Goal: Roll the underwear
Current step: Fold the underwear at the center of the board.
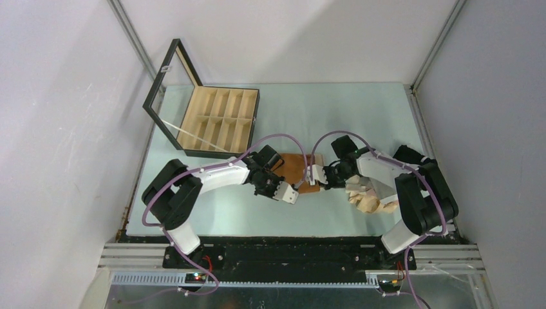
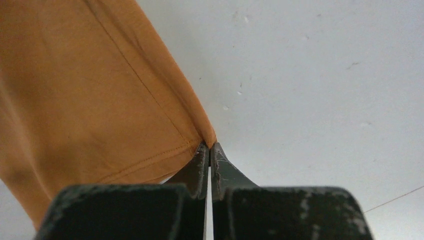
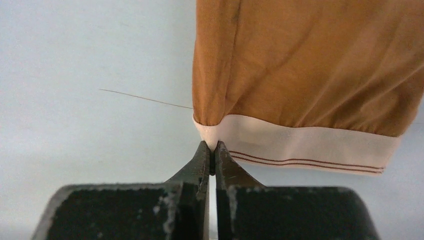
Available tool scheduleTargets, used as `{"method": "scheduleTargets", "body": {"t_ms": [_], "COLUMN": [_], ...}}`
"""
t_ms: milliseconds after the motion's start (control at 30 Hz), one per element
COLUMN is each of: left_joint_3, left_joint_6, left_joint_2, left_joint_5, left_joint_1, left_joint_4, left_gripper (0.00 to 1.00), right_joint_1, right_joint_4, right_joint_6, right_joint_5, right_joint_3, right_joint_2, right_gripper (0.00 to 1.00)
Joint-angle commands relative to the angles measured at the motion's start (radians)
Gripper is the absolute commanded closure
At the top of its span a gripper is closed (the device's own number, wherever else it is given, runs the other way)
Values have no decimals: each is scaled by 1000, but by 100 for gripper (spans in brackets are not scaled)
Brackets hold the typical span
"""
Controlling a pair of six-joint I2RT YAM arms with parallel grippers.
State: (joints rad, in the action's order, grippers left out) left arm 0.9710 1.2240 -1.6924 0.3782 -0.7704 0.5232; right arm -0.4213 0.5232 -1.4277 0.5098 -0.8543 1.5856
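Observation:
The rust-brown underwear (image 1: 296,168) lies on the table between my two arms. In the left wrist view its hemmed corner (image 2: 200,131) sits pinched in my left gripper (image 2: 210,146), which is shut on it. In the right wrist view the same garment (image 3: 310,65) shows a pale pink waistband (image 3: 300,145), and my right gripper (image 3: 213,146) is shut on the band's left corner. From above, the left gripper (image 1: 291,191) is at the cloth's near edge and the right gripper (image 1: 314,178) at its right edge.
A heap of beige and grey underwear (image 1: 370,201) lies at the near right, partly under the right arm. The black-framed wooden box (image 1: 216,119) with compartments stands at the back left, its glass lid (image 1: 169,96) raised.

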Motion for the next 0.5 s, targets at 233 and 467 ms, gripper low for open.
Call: {"method": "scheduleTargets", "body": {"t_ms": [233,467], "left_joint_3": [99,163], "left_joint_6": [-220,-218], "left_joint_2": [66,26], "left_joint_5": [166,210], "left_joint_1": [3,17], "left_joint_4": [219,339], "left_gripper": [100,100], "right_joint_1": [-12,-10], "right_joint_4": [338,440], "right_joint_6": [329,405], "right_joint_5": [169,233], "right_joint_3": [-78,-83], "right_joint_2": [-113,-118], "right_gripper": [100,100]}}
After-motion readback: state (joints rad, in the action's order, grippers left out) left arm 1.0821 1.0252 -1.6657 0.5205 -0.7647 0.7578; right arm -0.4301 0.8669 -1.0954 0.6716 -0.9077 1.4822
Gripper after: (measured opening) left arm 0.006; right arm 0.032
